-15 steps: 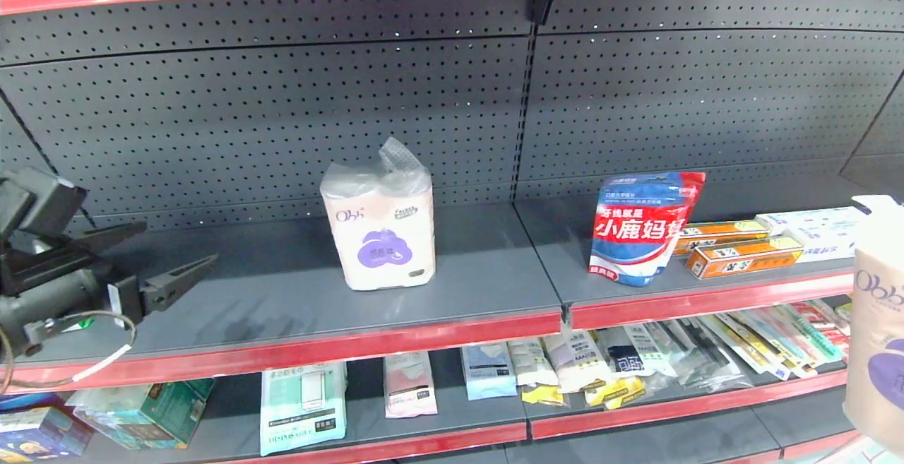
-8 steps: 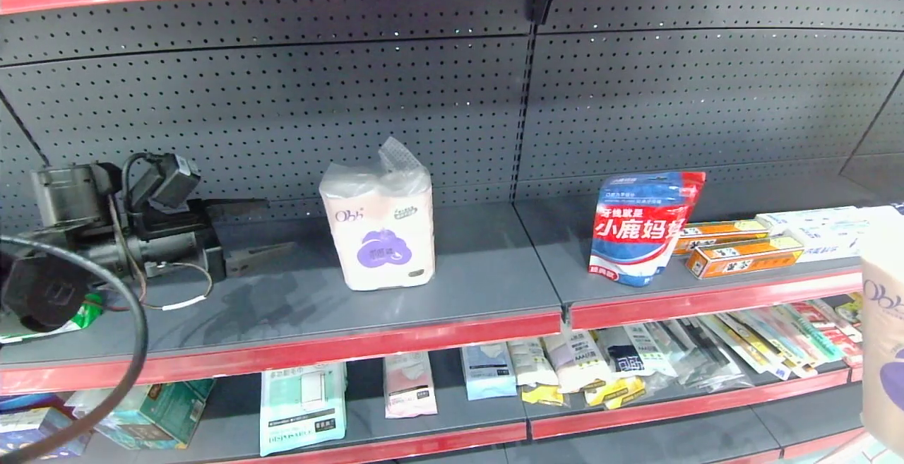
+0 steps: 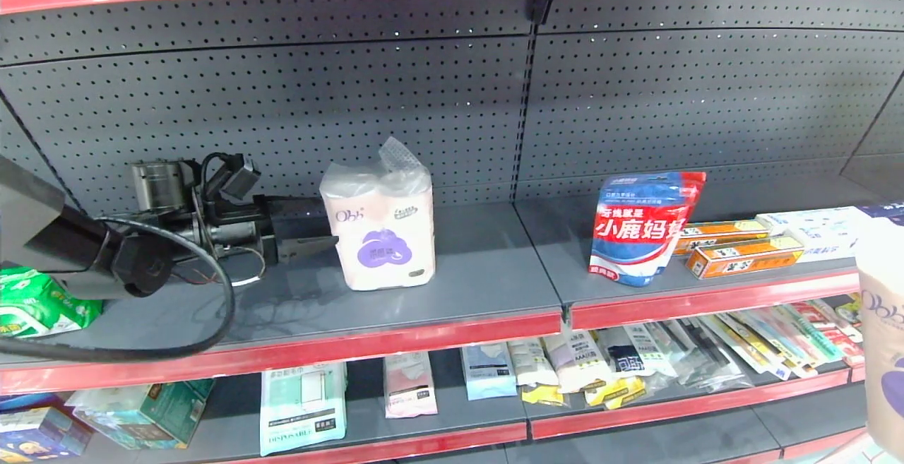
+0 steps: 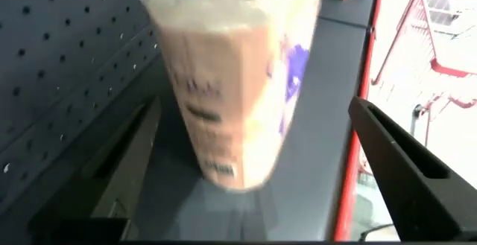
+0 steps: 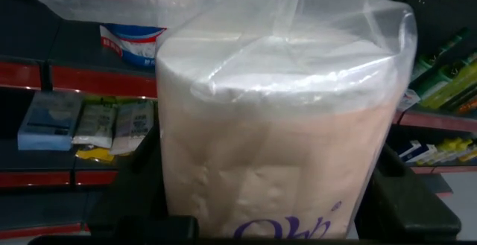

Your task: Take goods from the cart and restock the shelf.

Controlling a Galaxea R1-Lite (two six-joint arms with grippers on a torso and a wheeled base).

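A toilet paper pack (image 3: 378, 227), white and pink with a purple print, stands upright on the grey shelf (image 3: 459, 273). My left gripper (image 3: 314, 225) is at its left side, open, with the fingertips just reaching the wrapper. In the left wrist view the same toilet paper pack (image 4: 231, 88) stands between the spread fingers (image 4: 402, 170) of the left gripper (image 4: 261, 163). A second toilet paper pack (image 3: 883, 337) hangs at the far right, below shelf level. My right gripper (image 5: 272, 200) is shut on this second pack (image 5: 276, 126), with dark fingers (image 5: 406, 193) on both sides.
A red and blue pouch (image 3: 646, 227) stands right of the shelf joint, with flat toothpaste boxes (image 3: 741, 245) beside it. A green packet (image 3: 35, 305) lies at the shelf's left end. The lower shelf (image 3: 452, 443) holds several packets and toothbrushes. Bare shelf lies between pack and pouch.
My left arm has swung in from the left edge and travelled right along the shelf up to the standing pack. The pack in my right gripper has sunk a little lower.
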